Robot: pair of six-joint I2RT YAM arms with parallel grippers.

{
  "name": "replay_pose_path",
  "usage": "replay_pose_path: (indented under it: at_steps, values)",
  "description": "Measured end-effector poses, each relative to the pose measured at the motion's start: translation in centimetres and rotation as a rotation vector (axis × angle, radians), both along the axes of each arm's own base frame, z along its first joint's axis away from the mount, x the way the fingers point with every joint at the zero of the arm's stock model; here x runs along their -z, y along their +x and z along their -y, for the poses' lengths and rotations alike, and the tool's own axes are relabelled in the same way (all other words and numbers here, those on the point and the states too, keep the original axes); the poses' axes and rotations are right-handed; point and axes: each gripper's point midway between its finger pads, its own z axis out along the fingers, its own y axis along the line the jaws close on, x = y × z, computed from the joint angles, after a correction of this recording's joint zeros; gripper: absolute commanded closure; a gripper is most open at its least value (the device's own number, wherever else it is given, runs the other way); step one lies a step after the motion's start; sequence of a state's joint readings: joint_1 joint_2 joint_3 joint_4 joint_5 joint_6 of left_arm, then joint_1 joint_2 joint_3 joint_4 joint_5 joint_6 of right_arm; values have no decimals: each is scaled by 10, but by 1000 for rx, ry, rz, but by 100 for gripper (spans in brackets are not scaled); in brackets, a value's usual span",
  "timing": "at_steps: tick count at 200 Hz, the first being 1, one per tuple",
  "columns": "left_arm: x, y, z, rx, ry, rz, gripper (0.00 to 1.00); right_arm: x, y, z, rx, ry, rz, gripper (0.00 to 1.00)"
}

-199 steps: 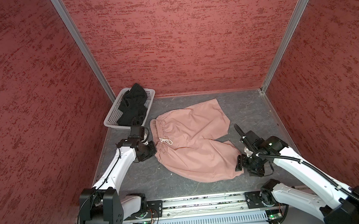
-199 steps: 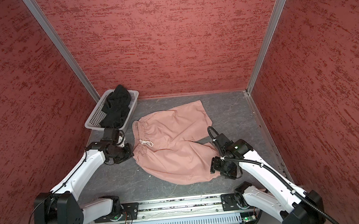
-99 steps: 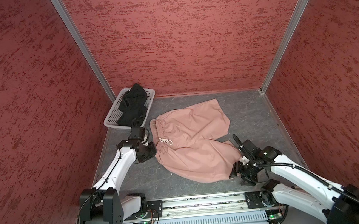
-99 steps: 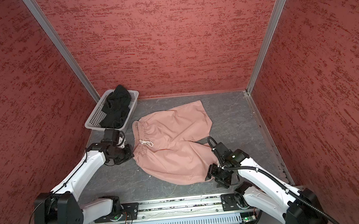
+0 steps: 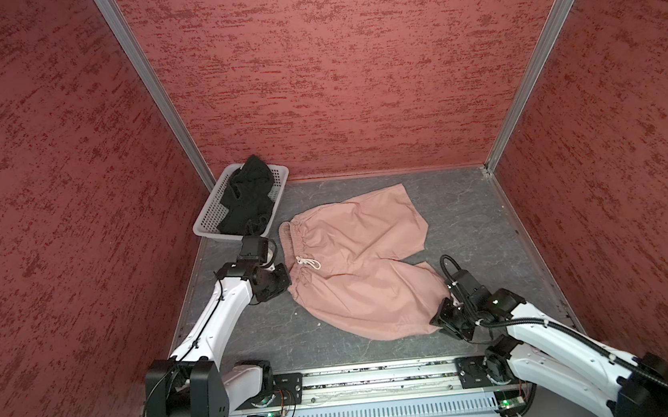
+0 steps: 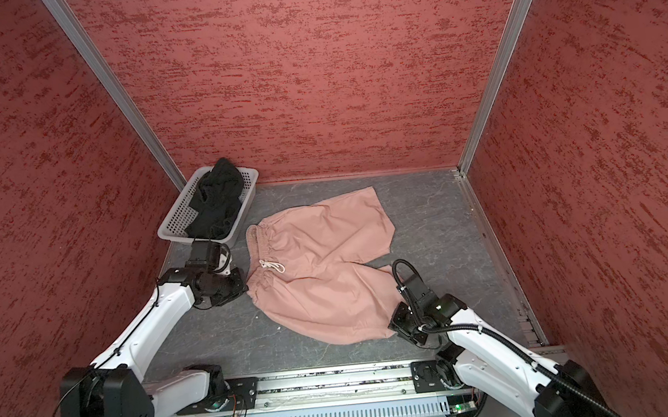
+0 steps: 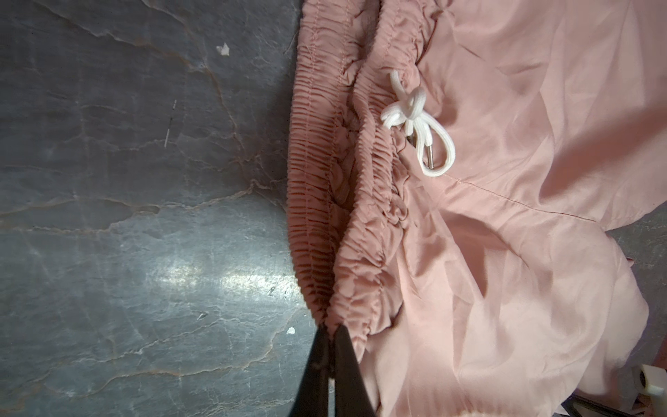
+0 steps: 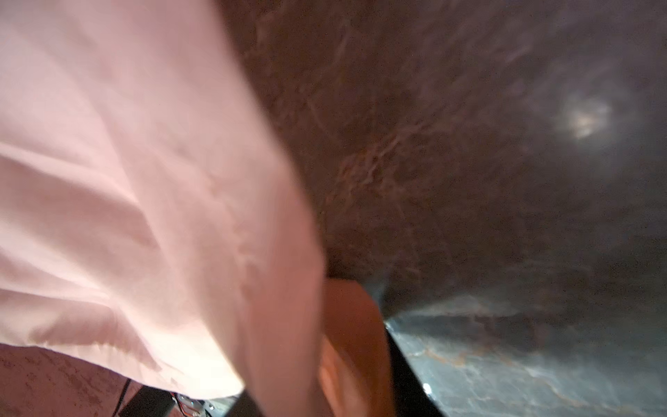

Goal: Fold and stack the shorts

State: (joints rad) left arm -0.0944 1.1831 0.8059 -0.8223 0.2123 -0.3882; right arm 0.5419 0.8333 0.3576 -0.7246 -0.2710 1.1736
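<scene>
The pink shorts (image 5: 354, 266) lie spread flat on the grey floor in both top views, waistband to the left, with a white drawstring (image 7: 415, 119) tied in a bow. My left gripper (image 7: 330, 335) is shut on the near end of the gathered waistband. My right gripper (image 5: 439, 317) sits low at the hem of the near leg. In the right wrist view, blurred pink cloth (image 8: 126, 180) runs between its fingers (image 8: 404, 364) and hides the tips. The black shorts (image 5: 246, 201) lie crumpled in the basket.
The white perforated basket (image 5: 208, 221) stands in the back left corner, just behind my left wrist. Red walls close the cell on three sides. A metal rail (image 5: 382, 380) runs along the front edge.
My right gripper has dropped toward the front, onto the hem of the near leg, and its jaws have narrowed around the cloth. The left arm and the shorts have not moved.
</scene>
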Motion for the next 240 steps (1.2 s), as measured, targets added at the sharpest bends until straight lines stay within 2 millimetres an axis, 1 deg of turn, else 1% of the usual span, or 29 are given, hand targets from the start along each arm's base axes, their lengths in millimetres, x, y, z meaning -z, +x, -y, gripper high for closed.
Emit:
replay_pose_path:
  at_steps: [11,20,51,69,83,108,114,124,136,159,168,179,192,207,222,240]
  values:
    - [-1,0,-1,-2,4,5,100,-2,3,3,20,-11,21,93]
    - [-2,0,-1,-2,5,5,100,-3,5,6,31,-20,40,100]
    - [-2,-2,-2,-4,9,0,100,-9,9,14,55,-61,65,100]
    - [-8,-4,-3,-5,12,4,100,-23,10,18,35,-104,56,100]
    - [-16,-3,-3,-6,16,13,100,-44,15,20,15,-136,64,100]
    - [-41,0,-6,-14,27,54,100,-99,27,19,-13,-154,134,100]
    - [-47,0,-7,-16,26,69,100,-109,28,20,-19,-158,145,100]
    - [-56,-2,-7,-19,24,86,100,-121,28,21,-40,-170,147,100]
    - [-62,-8,-8,-20,23,94,100,-126,25,23,-62,-187,133,100]
    - [-63,-18,-7,-28,8,72,100,-122,14,28,-121,-234,69,100]
    - [-63,-22,-5,-33,-5,64,100,-123,13,28,-149,-251,49,100]
    - [-66,-26,-5,-40,-10,63,100,-129,15,27,-188,-267,38,100]
    - [-73,-29,-6,-44,-10,70,100,-140,25,22,-237,-285,45,100]
    - [-86,-25,-8,-45,1,96,100,-152,44,15,-296,-311,74,100]
    - [-95,-16,-10,-43,17,114,100,-158,70,7,-356,-339,102,100]
    - [-94,-5,-12,-44,35,115,100,-160,106,1,-401,-359,140,100]
